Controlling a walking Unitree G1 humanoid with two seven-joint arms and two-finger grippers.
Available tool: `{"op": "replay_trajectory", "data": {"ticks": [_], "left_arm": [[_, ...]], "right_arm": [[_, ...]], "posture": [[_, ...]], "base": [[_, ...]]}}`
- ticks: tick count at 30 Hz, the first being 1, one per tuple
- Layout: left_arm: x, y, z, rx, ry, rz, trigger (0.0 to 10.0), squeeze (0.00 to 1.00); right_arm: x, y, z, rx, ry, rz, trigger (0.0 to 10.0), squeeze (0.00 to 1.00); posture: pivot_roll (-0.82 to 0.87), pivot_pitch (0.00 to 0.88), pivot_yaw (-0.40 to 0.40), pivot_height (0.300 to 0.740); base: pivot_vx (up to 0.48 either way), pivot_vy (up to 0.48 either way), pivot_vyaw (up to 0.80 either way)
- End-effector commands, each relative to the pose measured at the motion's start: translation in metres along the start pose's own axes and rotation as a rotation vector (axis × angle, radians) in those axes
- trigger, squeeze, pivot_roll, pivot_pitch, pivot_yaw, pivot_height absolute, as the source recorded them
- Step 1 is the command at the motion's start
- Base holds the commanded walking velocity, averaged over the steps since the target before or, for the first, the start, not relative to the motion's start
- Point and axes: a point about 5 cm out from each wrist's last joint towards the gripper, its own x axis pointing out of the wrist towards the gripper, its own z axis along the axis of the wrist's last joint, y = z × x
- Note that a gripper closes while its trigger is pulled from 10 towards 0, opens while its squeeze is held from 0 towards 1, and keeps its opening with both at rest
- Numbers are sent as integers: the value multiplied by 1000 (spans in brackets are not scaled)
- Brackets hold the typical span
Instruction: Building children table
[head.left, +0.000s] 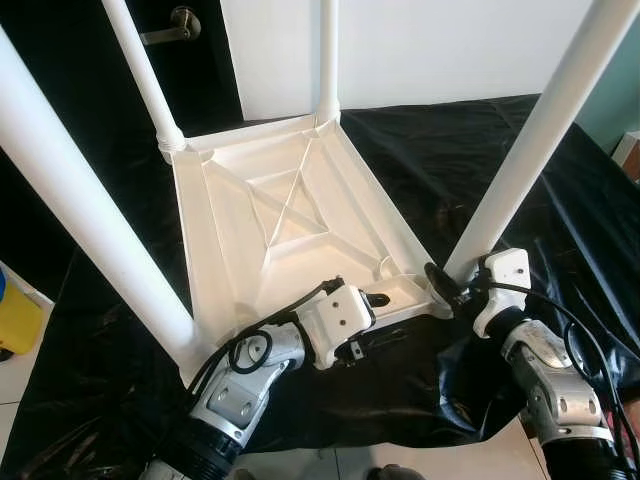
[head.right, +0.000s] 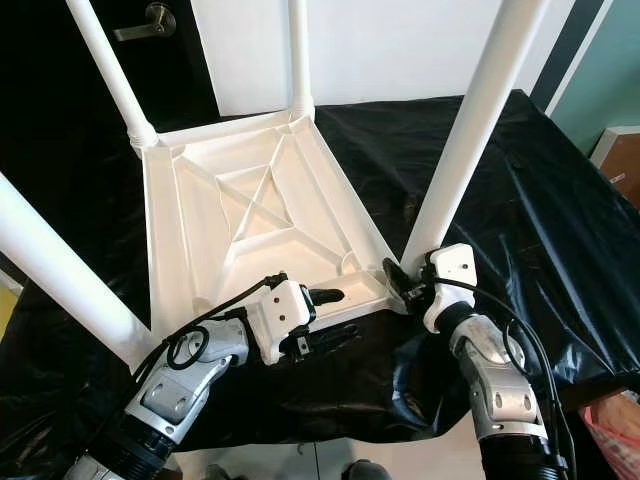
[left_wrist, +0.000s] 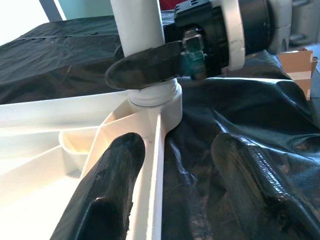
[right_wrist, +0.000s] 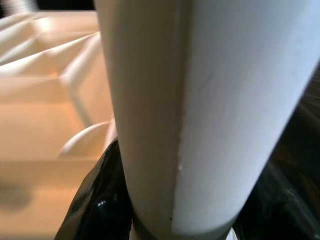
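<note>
While right gripper (head.right: 408, 284) clamps table leg (head.right: 470, 130) base, left gripper (head.right: 335, 318) jaws wide astride tabletop (head.right: 250, 215) rim.

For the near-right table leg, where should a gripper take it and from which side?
Low on the near-right leg, just above its socket in the upturned tabletop, from the open right side. The round upright tube suits fingers closing across it, as the right gripper does; the left gripper straddles the rim alongside.

tabletop (head.left: 290, 225) upside down on sheet (head.left: 560, 200), four legs up | left end effector (head.left: 385, 320) at near rim | right end effector (head.left: 440, 281) around near-right leg (head.left: 530, 150) base | door behind
</note>
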Motion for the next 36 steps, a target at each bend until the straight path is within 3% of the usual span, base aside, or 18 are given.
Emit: {"op": "replay_trajectory", "data": {"ticks": [1, 3, 11, 14, 25, 26, 36], "left_arm": [[-2, -1, -1, -6, 5, 17, 10000, 0], [-2, -1, -1, -8, 4, 19, 10000, 0], [-1, -1, 0, -7, 0, 23, 10000, 0], [0, -1, 0, -9, -1, 28, 10000, 0], [-1, 3, 1, -6, 0, 47, 10000, 0], [-1, 4, 1, -6, 2, 52, 10000, 0], [-3, 3, -1, -12, 5, 60, 10000, 0]], "right_arm": [[-7, 8, -15, 23, 87, -190, 10000, 0], [-9, 17, -17, 30, 100, -286, 10000, 0], [-5, 38, -24, 85, 165, -470, 10000, 0], [2, 51, -21, 109, 157, -459, 10000, 0], [3, 52, -16, 104, 139, -452, 10000, 0], [3, 54, -15, 108, 135, -438, 10000, 1000], [-4, 50, -1, 101, 22, -369, 10000, 1000]], "posture": [[-174, 101, 31, 740], [-174, 102, 28, 740], [-170, 106, 21, 740], [-164, 109, 19, 740], [-156, 112, 13, 740], [-155, 111, 13, 740], [-153, 122, 13, 740]], "base": [[0, 0, 0], [0, 0, 0], [0, 0, 0], [0, 0, 0], [0, 0, 0], [0, 0, 0], [0, 0, 0]]}}
